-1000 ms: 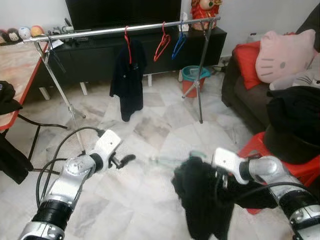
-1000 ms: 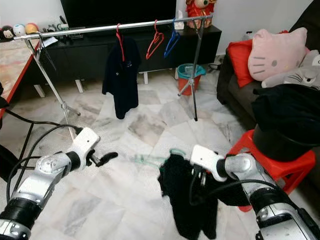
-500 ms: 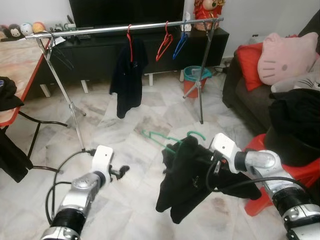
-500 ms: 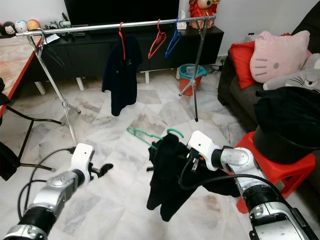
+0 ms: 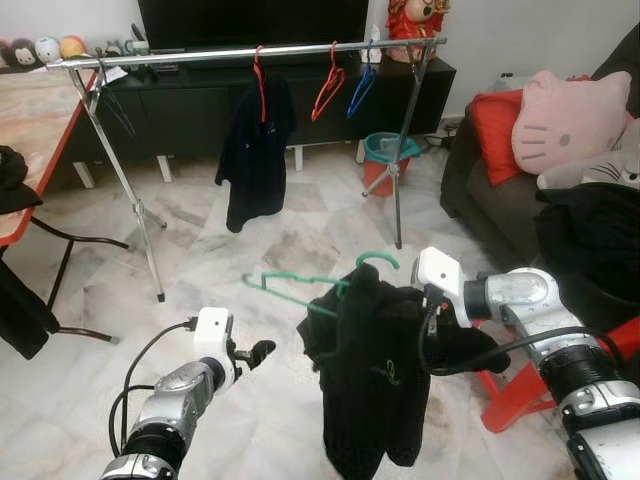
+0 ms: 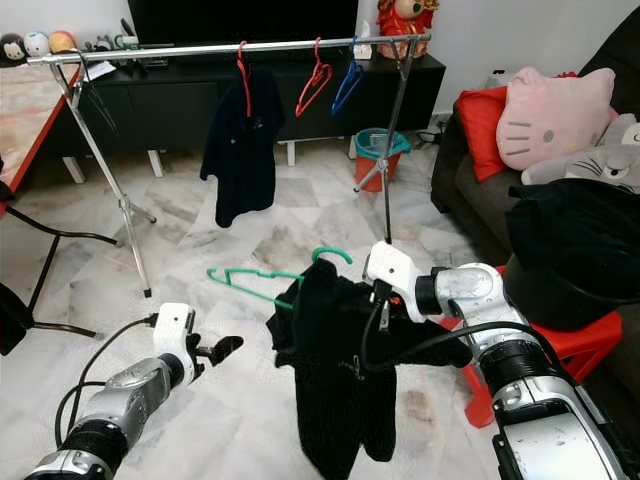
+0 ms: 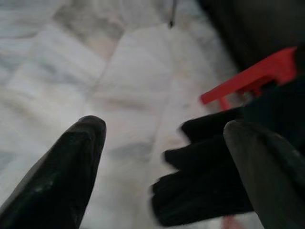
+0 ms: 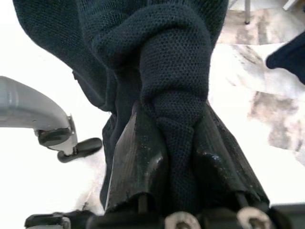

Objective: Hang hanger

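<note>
The right gripper is clamped on a bunched fold of the black garment, which hangs from the green hanger in mid-air in front of the robot, well short of the clothes rail. The hanger sits tilted, one bare green arm poking out toward the robot's left and its hook curling up above the cloth. The pinch seems to be on fabric rather than on the hanger itself, though the knit hides what lies between the fingers. The left gripper waits low over the marble floor with its fingers spread and nothing in them. On the rail hang a red hanger carrying a dark shirt, an empty red hanger and a blue hanger, with a long bare stretch toward the robot's left. To hang this well, I judge the robot should first use the left gripper to pull the garment's loose shoulder over the bare hanger arm, then walk closer, since the rail stands high and far, and lift the load until the hook clears the bar and lower it onto the open stretch. Because the grip appears to be on cloth, the hanger may swing or slip, so a slow lift is wise, and the free left gripper could steady the hanger to keep the hook facing the bar.
</note>
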